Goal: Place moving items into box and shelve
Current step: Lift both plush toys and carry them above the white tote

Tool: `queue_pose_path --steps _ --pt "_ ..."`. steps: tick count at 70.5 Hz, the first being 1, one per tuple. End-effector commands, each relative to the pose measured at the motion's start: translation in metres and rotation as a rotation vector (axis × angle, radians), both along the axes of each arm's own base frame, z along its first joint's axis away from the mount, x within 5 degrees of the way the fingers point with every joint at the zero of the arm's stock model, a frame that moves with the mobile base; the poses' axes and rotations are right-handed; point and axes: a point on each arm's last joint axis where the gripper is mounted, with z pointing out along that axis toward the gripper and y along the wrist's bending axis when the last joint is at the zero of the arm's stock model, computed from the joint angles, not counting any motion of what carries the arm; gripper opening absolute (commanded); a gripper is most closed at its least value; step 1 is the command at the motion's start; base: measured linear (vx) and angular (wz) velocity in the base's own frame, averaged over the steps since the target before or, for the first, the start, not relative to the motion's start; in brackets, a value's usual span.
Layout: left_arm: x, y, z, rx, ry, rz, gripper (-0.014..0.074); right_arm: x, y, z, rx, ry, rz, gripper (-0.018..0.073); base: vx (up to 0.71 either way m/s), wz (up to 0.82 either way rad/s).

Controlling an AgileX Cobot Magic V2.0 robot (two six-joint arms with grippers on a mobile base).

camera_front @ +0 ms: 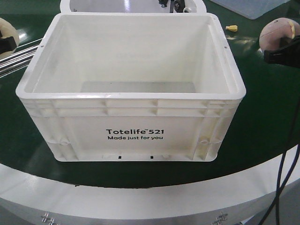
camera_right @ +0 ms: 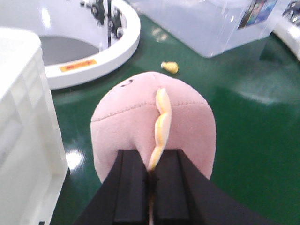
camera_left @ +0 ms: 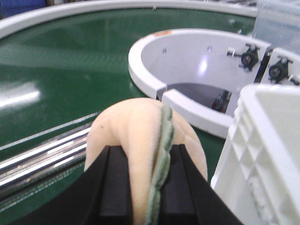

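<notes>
Box (camera_front: 131, 117) set nearest on green belt (camera_front: 262, 122), open-topped. At left, cream plush (camera_left: 136, 122) clamped in left gripper (camera_left: 146, 152) jaws; at right, pink plush (camera_right: 136, 117) clamped in right gripper (camera_right: 151, 157) jaws.

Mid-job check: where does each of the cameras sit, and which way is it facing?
Front view: high on the robot, looking down and ahead at the box on the green table; left pincer and right pincer at the edges.
Left wrist: on the left arm, looking past its pincer, shut on the cream plush, toward the box corner.
Right wrist: on the right arm, looking past its pincer, shut on the pink plush.
Shared: all three show the box.
</notes>
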Motion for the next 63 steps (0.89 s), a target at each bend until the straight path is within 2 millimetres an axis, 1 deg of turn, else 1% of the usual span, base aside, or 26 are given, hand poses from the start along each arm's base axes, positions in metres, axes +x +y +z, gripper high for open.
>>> queue_pose_path --steps 1,14,31,55,63 --pt "-0.011 -0.002 0.035 0.002 -0.185 -0.006 -0.0023 -0.01 -0.001 0.034 -0.014 -0.173 0.002 -0.0012 0.0 0.0" --pt "-0.029 -0.003 0.057 0.005 -0.268 -0.006 -0.0023 -0.026 -0.001 0.051 -0.013 -0.24 0.003 -0.0012 0.0 0.0" --pt "-0.044 -0.005 0.072 -0.004 -0.337 -0.011 -0.0023 -0.04 -0.001 0.067 -0.01 -0.33 0.004 -0.0012 0.0 0.0" --pt "-0.047 -0.036 0.075 -0.026 -0.361 -0.142 -0.0023 -0.043 0.0 0.071 0.002 -0.353 0.004 -0.0012 0.0 0.0" --pt "-0.048 -0.046 0.076 -0.029 -0.367 -0.181 -0.0023 -0.043 0.014 0.072 -0.025 -0.374 0.073 -0.0012 0.0 0.0"
